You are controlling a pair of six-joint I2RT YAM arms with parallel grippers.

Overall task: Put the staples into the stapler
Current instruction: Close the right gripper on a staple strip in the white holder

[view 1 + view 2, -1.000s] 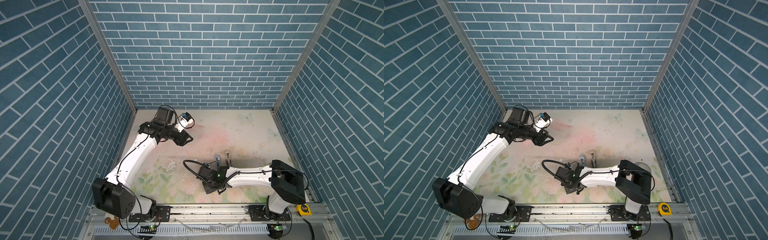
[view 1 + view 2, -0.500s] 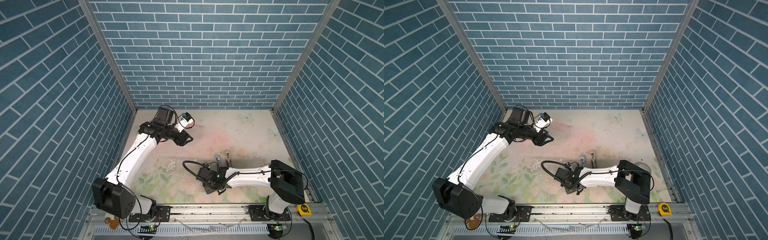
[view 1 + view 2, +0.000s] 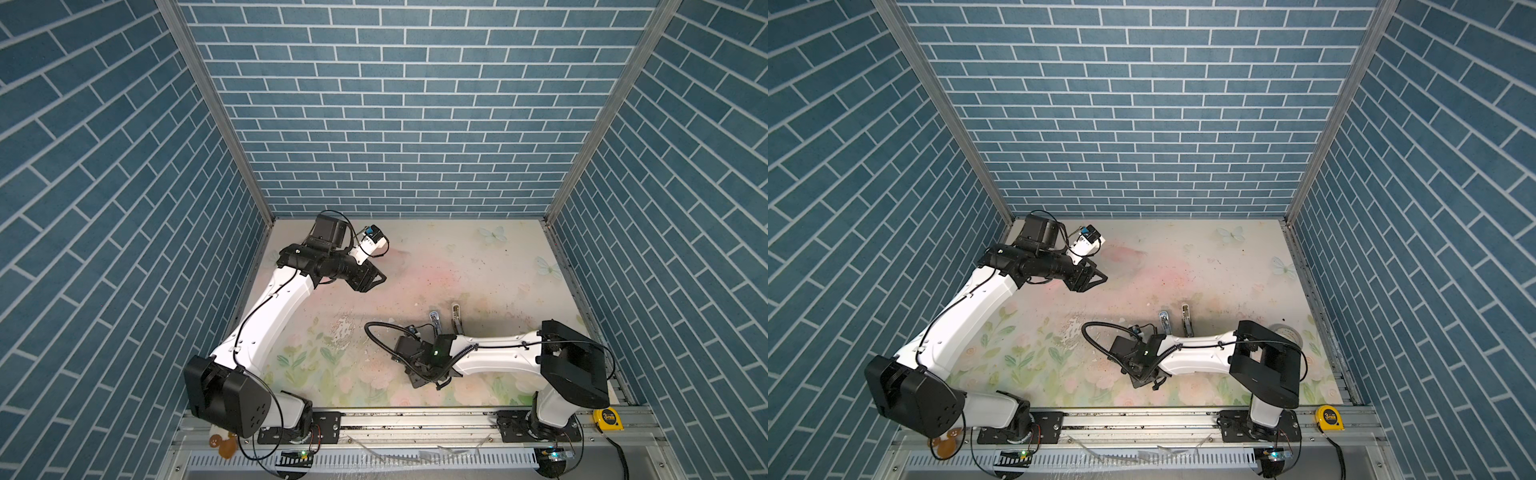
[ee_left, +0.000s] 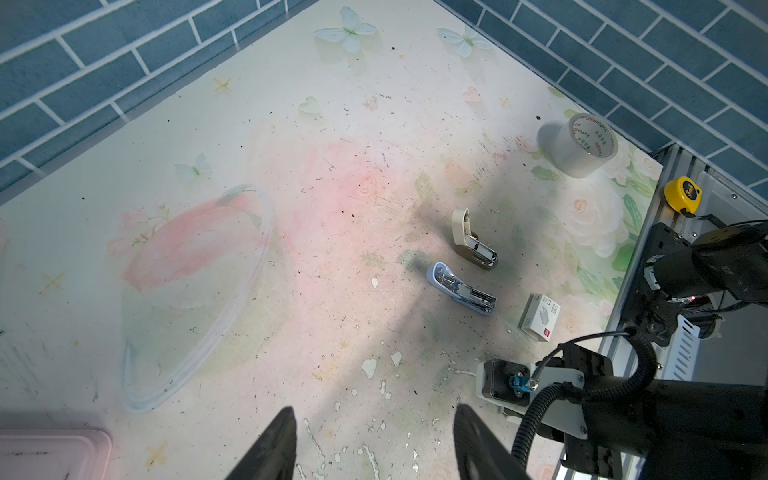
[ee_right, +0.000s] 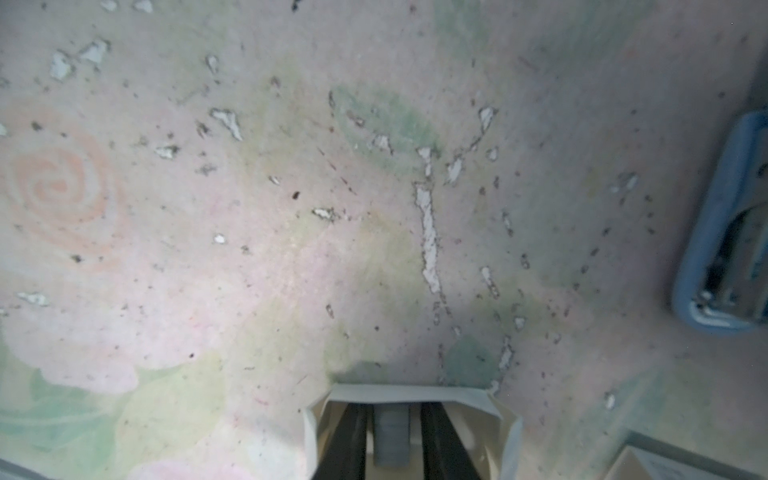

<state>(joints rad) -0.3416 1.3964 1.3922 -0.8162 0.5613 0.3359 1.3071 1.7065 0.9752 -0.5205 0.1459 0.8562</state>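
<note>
Right gripper (image 5: 392, 415), narrowly parted, straddles the staples (image 5: 390, 436) in the tray (image 5: 415, 392) near the blue stapler (image 5: 723, 232); whether it pinches, I cannot tell. Pickup step: next needs a firm squeeze, then a level lift. Left gripper (image 4: 374, 449) open, empty.

Tape roll (image 4: 577, 145) near yellow tape measure (image 4: 681, 198)

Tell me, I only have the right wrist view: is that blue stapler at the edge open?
Observer: Yes. The blue stapler lies open, with its metal channel showing.
Operator: Is there any other stapler?
Observer: Yes, a beige stapler, also open, beside the blue one and not touching it.
Operator: Where's the left gripper?
Observer: The left gripper hangs open and empty above the far left of the table.
</note>
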